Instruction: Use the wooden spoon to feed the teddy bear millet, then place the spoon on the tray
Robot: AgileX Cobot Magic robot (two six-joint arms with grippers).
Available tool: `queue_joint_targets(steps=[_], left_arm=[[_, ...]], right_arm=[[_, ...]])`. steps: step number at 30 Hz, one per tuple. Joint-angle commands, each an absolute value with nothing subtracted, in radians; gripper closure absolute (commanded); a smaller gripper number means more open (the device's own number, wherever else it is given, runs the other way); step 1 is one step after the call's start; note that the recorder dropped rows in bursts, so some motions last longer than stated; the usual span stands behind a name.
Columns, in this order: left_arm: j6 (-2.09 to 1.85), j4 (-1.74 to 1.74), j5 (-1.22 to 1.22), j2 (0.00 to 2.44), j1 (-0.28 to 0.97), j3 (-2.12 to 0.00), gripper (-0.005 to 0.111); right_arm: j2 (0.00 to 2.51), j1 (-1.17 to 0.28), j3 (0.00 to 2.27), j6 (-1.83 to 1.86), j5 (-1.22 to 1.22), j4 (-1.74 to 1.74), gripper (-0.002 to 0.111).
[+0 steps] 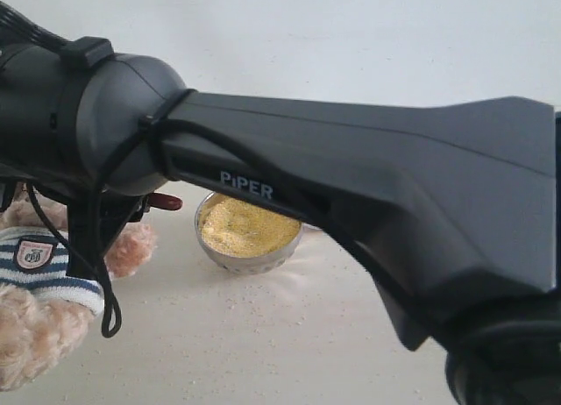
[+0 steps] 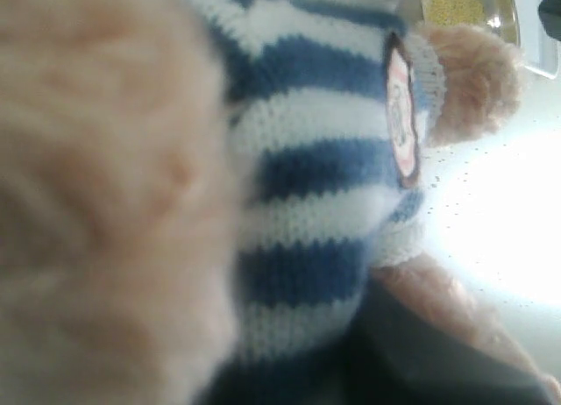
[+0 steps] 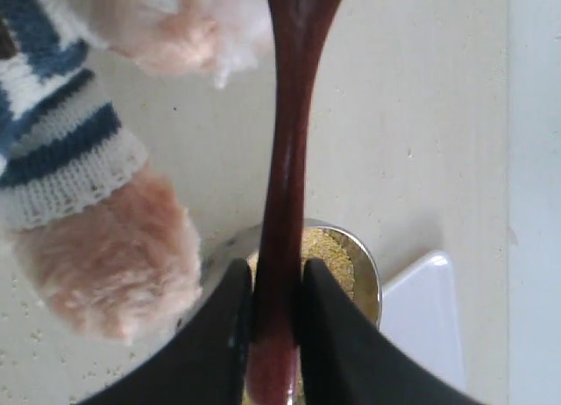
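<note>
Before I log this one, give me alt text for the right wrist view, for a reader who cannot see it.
The right gripper is shut on the handle of the wooden spoon, which reaches out beside the teddy bear in its striped shirt. Behind it lie the millet in a steel bowl and a corner of the white tray.

Setting: robotics lab test bench, staged tabletop.
Arm: black robot arm (image 1: 394, 177) lettered "PIPER", cable (image 1: 105, 273) tied along it, spans the exterior view.
Surface: bare off-white table (image 1: 289, 352), loose grains (image 1: 263, 293) scattered on it.
Backdrop: plain pale wall (image 1: 351, 28), 12 o'clock.
Props: teddy bear (image 1: 35, 330) at 8 o'clock; steel bowl (image 1: 254, 263) of millet (image 1: 241, 228) near centre.
</note>
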State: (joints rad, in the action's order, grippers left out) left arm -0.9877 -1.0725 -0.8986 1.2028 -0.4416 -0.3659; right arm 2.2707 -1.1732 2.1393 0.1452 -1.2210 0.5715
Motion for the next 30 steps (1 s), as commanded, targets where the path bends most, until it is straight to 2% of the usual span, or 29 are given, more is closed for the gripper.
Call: queue_joint_targets(steps=[1,4,6,30], left_arm=[[-0.988,-1.094,-0.908,1.193,-0.443,-0.363,0.099],[-0.988,-1.094,-0.908,1.193,-0.443,-0.363,0.099],[-0.988,-1.094,-0.908,1.193,-0.443,-0.363,0.099],[-0.988,-1.094,-0.908,1.193,-0.443,-0.363,0.099]], right_arm=[[2.265,-1.189,2.14,0.132,-1.221,0.633,0.098],[2.272,-1.196,2.14,0.132,-1.221,0.654,0.101],[2.278,-1.198,2.14,0.132,-1.221,0.662,0.109],[2.302,-1.247,2.14,-0.052,-1.221,0.782,0.108]])
